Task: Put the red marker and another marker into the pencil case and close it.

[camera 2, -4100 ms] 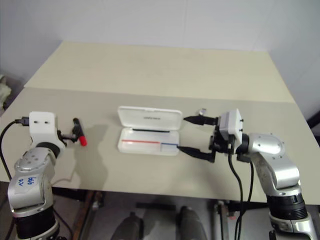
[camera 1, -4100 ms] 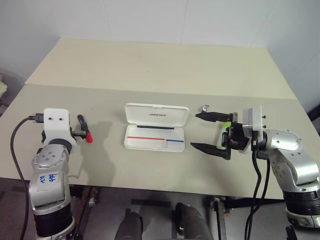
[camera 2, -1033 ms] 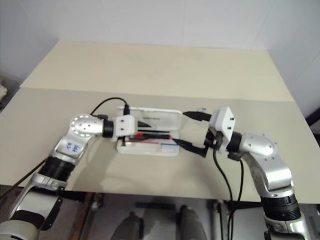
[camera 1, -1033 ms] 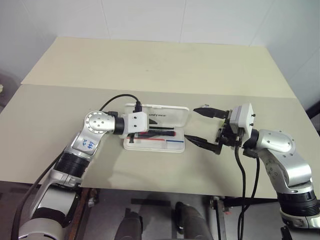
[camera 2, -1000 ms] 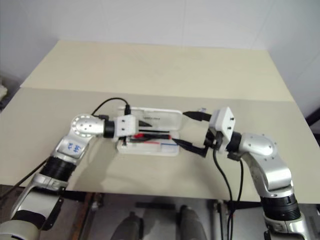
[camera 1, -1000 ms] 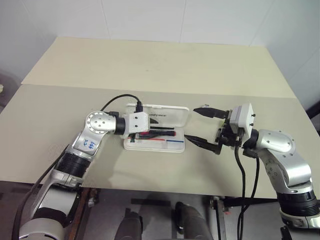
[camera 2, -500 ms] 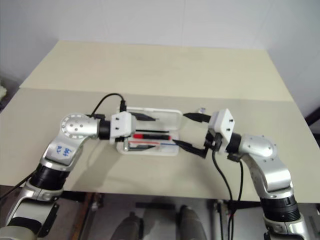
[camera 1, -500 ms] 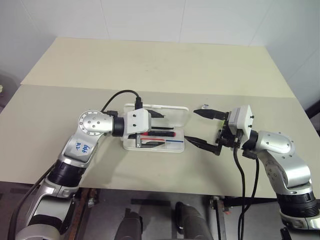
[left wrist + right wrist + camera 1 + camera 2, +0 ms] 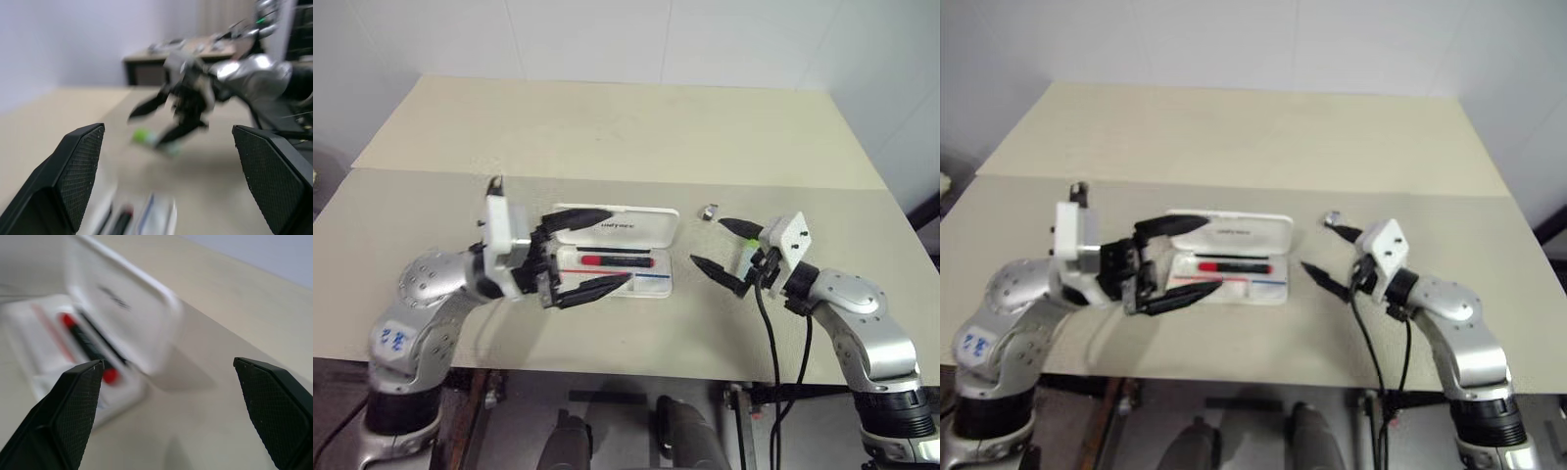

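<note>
White plastic is what catches the eye first: the one pencil case lies open near the middle of the beige table, its lid tipped back on the far side with a line of small dark print on it, and a thin red-and-blue stripe running along the tray. Inside the tray lies one red marker, red at both ends and black in between, stretched lengthwise just behind that stripe. The second marker, the pale green one, is not in the case; it sits on the table off to the case's right, between the two black fingers of the right gripper, and whether they touch it I cannot tell (only a little of its bright green end peeks out from there). That gripper's fingers stand spread wide apart, closed on nothing. The left gripper hangs over the left end of the case, its two fingers likewise splayed wide and empty, one above the lid's edge and one across the front of the tray. One small grey object rests on the table beyond the right gripper, just past the case's far right corner; what it is I cannot make out. So the count stands at two markers, one case, two grippers.
</note>
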Motion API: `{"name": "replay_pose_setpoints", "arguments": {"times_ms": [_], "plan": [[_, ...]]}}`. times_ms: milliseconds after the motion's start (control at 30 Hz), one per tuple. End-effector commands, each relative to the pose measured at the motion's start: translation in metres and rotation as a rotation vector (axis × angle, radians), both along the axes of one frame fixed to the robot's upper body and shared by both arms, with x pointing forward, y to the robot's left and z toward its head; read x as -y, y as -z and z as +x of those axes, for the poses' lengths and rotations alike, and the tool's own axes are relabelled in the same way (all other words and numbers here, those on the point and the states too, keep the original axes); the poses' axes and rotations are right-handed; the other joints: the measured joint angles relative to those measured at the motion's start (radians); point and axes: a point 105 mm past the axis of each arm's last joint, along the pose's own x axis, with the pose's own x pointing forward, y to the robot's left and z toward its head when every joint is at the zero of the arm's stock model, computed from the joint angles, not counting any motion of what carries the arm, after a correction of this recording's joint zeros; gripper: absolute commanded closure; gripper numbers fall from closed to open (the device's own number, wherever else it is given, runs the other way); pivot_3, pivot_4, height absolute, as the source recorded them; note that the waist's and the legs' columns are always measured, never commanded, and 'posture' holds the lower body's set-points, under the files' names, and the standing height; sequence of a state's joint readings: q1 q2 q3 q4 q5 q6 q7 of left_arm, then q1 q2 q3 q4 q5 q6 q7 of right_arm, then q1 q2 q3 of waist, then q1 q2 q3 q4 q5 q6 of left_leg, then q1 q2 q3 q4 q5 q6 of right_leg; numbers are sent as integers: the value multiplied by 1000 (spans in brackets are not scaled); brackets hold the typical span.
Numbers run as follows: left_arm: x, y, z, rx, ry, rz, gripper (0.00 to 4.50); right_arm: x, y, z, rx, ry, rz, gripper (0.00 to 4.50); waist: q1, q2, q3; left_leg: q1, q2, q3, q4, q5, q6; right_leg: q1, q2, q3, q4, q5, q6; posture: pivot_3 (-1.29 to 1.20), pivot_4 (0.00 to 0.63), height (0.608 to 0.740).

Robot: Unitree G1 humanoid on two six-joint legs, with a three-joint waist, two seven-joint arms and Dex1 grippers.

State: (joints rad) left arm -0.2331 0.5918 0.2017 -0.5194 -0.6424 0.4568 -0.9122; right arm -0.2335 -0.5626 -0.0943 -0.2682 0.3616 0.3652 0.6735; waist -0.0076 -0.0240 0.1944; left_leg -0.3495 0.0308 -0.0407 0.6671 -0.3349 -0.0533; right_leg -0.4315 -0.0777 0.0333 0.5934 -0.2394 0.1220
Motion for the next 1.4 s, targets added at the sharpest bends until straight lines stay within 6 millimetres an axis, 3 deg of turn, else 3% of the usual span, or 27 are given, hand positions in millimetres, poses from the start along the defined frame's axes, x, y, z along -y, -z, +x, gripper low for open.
{"name": "replay_pose_setpoints", "arguments": {"times_ms": [33, 467, 700, 967, 1100, 1133, 1300, 1400], "plan": [[-13, -5, -11, 40, -31, 8, 42, 10, -2, 2, 3, 111, 16, 0, 2, 0, 0, 0, 0, 0, 0, 0, 0, 0, 0, 0, 0, 0, 0, 0, 150, 740], [-74, -2, -16, 25, -98, 42, 42, 49, 27, 22, -118, 519, 102, 0, 2, 0, 0, 0, 0, 0, -1, 0, 0, 0, 0, 0, -1, -3, -6, 0, 150, 740], [-86, -13, -14, 18, -36, -23, 42, 50, 53, 15, -229, 600, 121, 0, 2, 0, 0, 0, 0, 0, -1, 0, 0, 0, 0, 0, -1, -3, -5, 0, 150, 740], [-115, -1, -17, -93, 7, 63, 42, 52, 75, 12, -377, 663, 75, 0, -10, 0, 0, 1, 0, 0, -3, 0, 0, 0, 0, 0, -1, -5, -8, 0, 150, 740], [-121, -1, -13, -90, -2, 88, 0, 59, 88, 11, -433, 737, 6, 1294, -13, -4, -2, 6, 0, 0, -3, 0, 0, 5, 0, 0, -1, -6, -11, 0, 150, 740], [-122, -2, -12, -83, -4, 89, 0, 58, 88, 11, -437, 737, 7, 1628, -12, -5, -3, 7, 0, 0, -2, 0, 0, 6, 0, 0, -1, -10, -17, 0, 150, 740], [-121, -5, -10, -62, -5, 93, 0, 52, 76, 17, -417, 712, 23, 3254, 2, -8, -5, 9, 0, 0, -2, 0, 0, 8, -1, 0, -2, -9, -17, 0, 150, 740], [-120, -5, -10, -55, -4, 92, 0, 53, 64, 26, -376, 709, 38, 3383, 0, -8, -5, 9, 0, 0, -2, 0, 0, 8, -1, 0, -2, -10, -17, 0, 150, 740]]}}
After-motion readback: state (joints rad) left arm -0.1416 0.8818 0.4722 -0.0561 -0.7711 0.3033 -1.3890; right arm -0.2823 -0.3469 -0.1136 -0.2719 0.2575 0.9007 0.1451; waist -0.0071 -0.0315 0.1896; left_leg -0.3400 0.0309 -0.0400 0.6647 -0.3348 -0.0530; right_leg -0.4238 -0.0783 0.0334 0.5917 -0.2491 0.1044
